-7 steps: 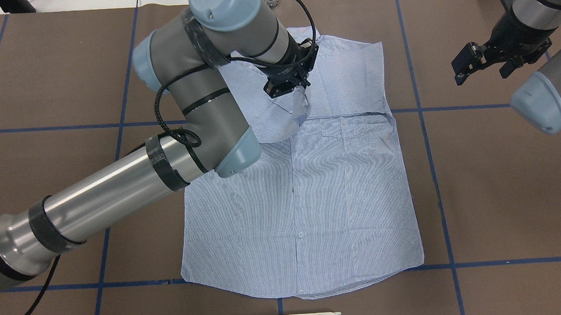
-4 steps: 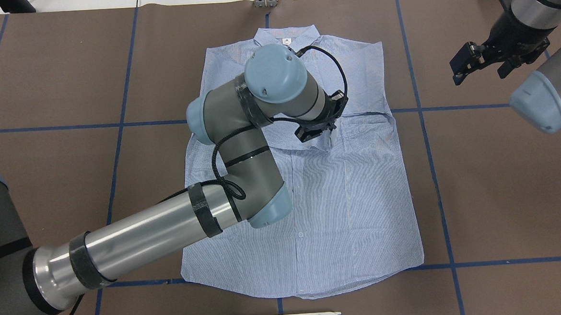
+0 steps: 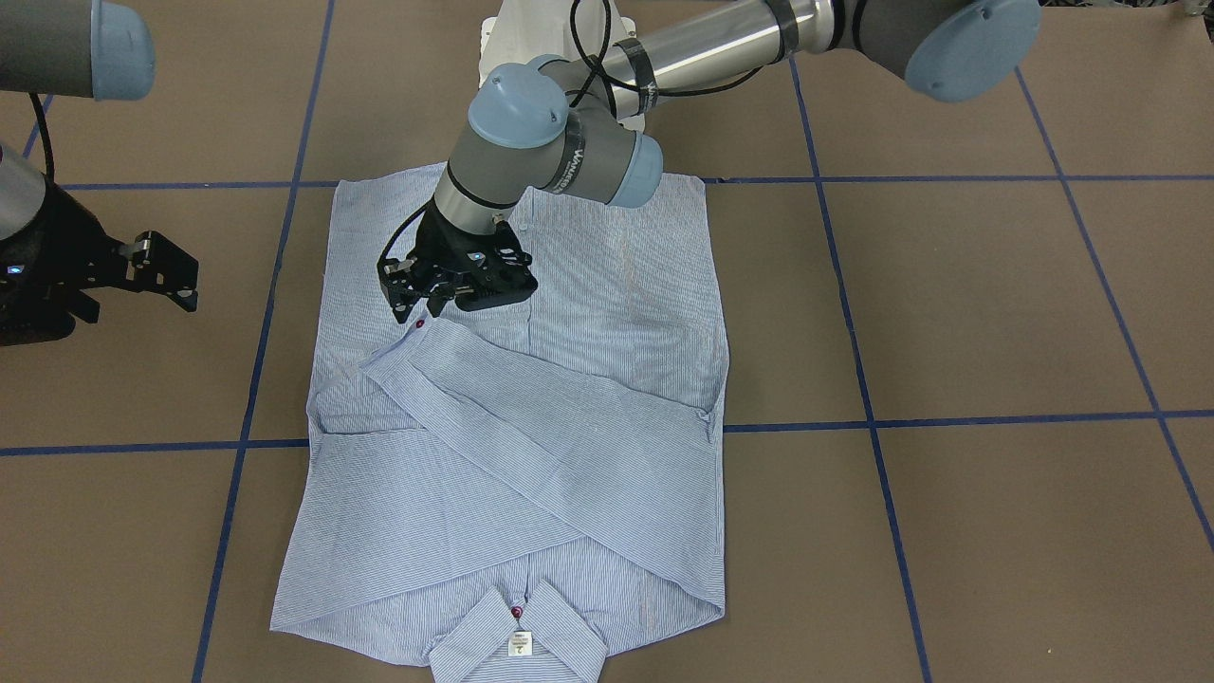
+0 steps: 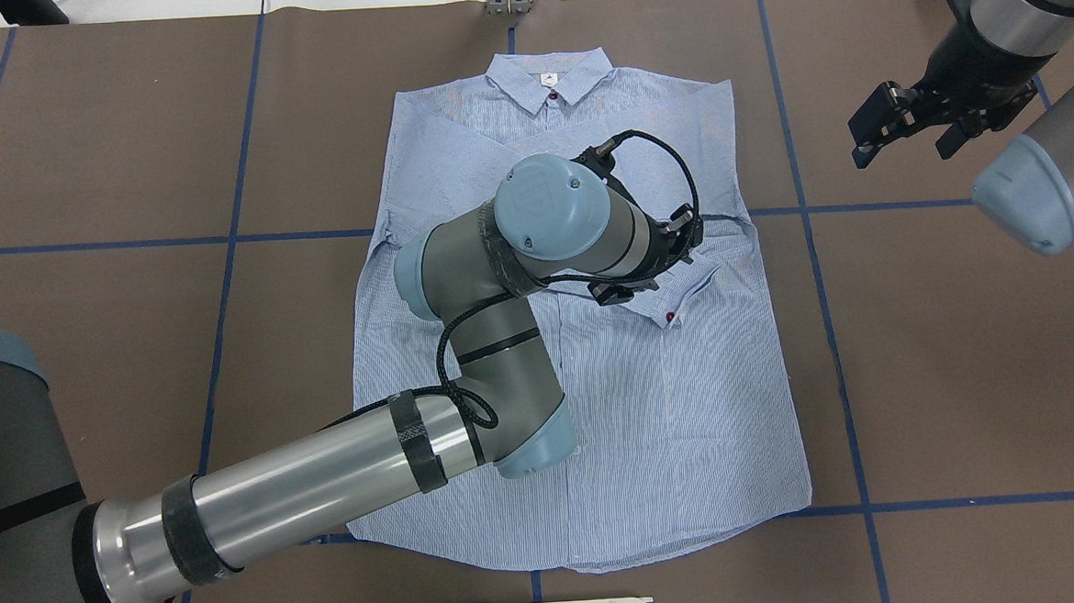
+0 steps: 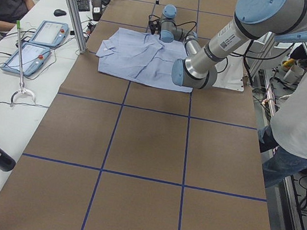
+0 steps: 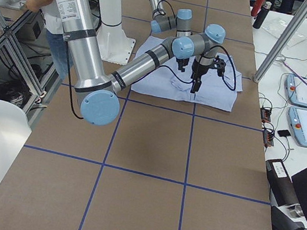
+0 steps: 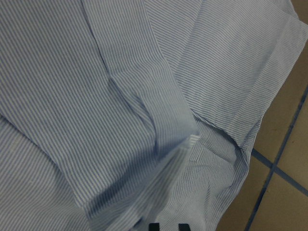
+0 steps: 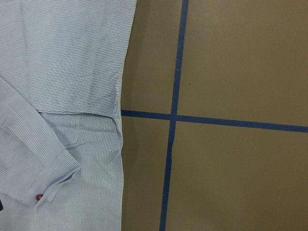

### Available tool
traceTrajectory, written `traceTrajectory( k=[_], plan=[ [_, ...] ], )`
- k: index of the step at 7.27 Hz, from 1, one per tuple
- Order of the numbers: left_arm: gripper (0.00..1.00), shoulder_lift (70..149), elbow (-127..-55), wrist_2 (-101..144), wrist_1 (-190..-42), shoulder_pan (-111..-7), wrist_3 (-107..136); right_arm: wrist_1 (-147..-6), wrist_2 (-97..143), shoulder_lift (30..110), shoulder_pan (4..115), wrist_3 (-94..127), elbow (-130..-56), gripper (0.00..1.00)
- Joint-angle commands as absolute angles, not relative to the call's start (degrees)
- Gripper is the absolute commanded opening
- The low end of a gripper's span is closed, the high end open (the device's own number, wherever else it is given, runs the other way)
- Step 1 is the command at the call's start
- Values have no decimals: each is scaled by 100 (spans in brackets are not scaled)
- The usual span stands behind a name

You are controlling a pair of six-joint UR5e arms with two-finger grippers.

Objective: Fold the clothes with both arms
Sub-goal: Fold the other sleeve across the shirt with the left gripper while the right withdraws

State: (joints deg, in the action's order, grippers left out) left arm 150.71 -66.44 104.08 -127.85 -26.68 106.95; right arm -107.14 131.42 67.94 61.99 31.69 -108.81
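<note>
Mid-table, on brown covering: striped shirt (image 4: pixel 671 405) lies flat, front up, hem toward the robot's base, collar (image 4: pixel 551 85) at the far edge with the white neck label (image 4: pixel 547 79) showing. Both sleeves are folded in across the chest, crossing each other. One cuff (image 4: pixel 680 305) with a dark red button (image 4: pixel 671 316) rests on the front, on the robot's right half.

Left gripper (image 3: pixel 414 305) is right at that cuff. In the wrist view its fingertips (image 7: pixel 153 226) are apart with no cloth between them, so it is letting go of the sleeve. The left arm (image 4: pixel 326 478) reaches across the shirt body.

Right gripper (image 4: pixel 901 135) hangs over the bare table (image 4: pixel 963 362), well apart from the shirt, fingers spread and holding nothing.

Blue tape lines (image 4: pixel 909 204) grid the surface.
</note>
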Motion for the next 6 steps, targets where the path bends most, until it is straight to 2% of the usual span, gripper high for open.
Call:
traceTrajectory(
  k=[1,2,4,6],
  plan=[
    [99,14672,-7290,10424,-12431,-2689,10442,-10627,13368,6846,6092,3505,-10986,100],
    [99,14312,-8000,10441,-11706,-2837,10059,-10243,13290,6977,5778,4116,-11082,100],
    [99,13330,-9651,10485,-10447,-3232,9145,-8456,12485,7721,4760,5688,-11232,100],
    [98,12633,-10569,10582,-9925,-3471,8606,-7089,11947,8714,3845,6405,-11250,100]
  ],
)
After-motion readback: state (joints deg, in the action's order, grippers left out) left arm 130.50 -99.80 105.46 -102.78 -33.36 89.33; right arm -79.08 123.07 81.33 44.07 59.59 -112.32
